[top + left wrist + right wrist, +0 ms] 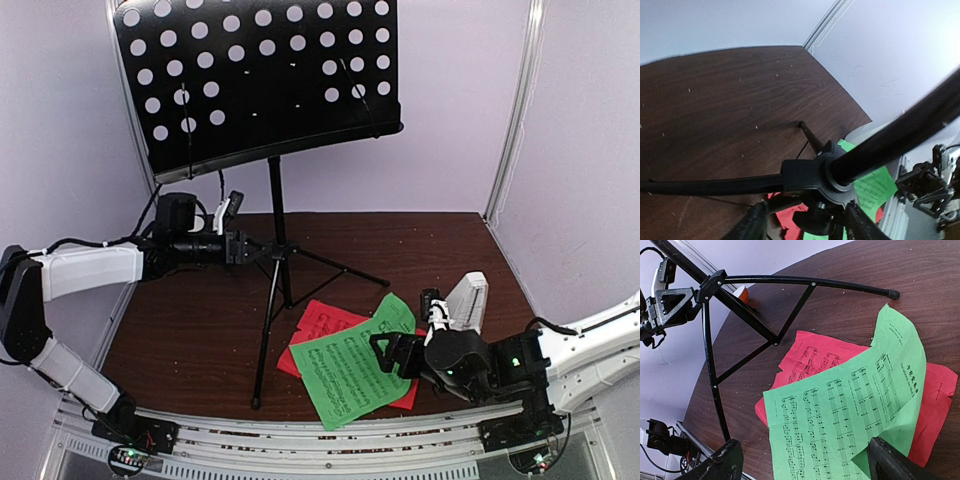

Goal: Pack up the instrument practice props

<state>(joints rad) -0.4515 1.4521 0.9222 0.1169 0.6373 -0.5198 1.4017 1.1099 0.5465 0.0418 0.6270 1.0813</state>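
While left end effector (807,226) straddles stand (890,140) | green page (850,405) overlaps red page (815,355)

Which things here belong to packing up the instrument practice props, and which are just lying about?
Part of the job:
- black music stand
- white metronome
- green sheet-music page
- red sheet music

Lying about:
- small orange-and-white item, mostly hidden behind the stand's legs

- A robot test cell in a lab, I'd say: plain pale walls (60,130) box my table (190,330) in, joined by a metal corner post (515,110).
- My two arms are bolted to a slotted metal rail (300,435) along the near edge.
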